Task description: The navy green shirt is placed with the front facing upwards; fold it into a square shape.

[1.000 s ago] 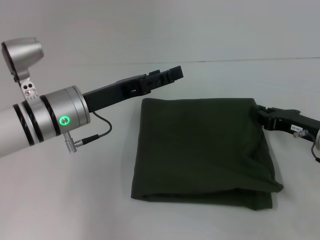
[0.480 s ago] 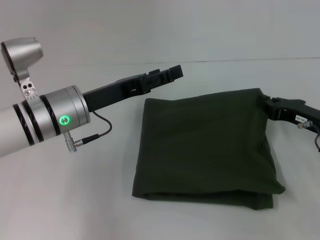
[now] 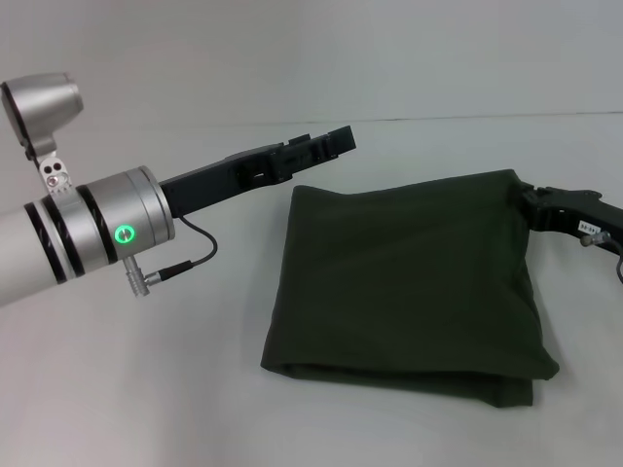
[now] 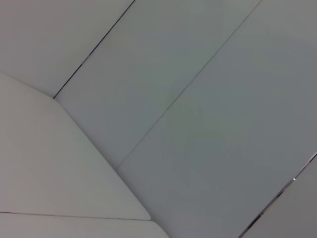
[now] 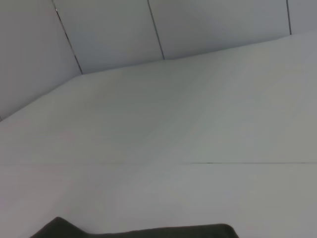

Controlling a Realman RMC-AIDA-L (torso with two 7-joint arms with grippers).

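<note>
We're late in the fold: the shirt [image 3: 409, 282] is already a compact, roughly square stack lying on the white surface [image 3: 146, 389], right of centre in the head view, plain green side up, no lettering or label showing. Our right gripper [image 3: 531, 199] is at the far right corner of the stack, and that corner looks pinched and lifted a little, so we read the fingers as clamped on the cloth there, though the tips are mostly hidden by the fabric. Likely step: squaring or repositioning the folded stack by that corner. The right wrist view only catches a dark strip of cloth at its edge, consistent with a hold close to the camera. Our left gripper [image 3: 326, 144] hangs in the air above the surface, near the far left corner of the shirt but apart from it, arm stretched forward and nearly level; we cannot tell whether its fingers are apart or together. Its wrist view shows only wall panels. Next move, in our judgement: lower the corner flat without dragging the layers, then release. Near edge shows layers slightly offset, so a hard pull risks skewing the stack.
</note>
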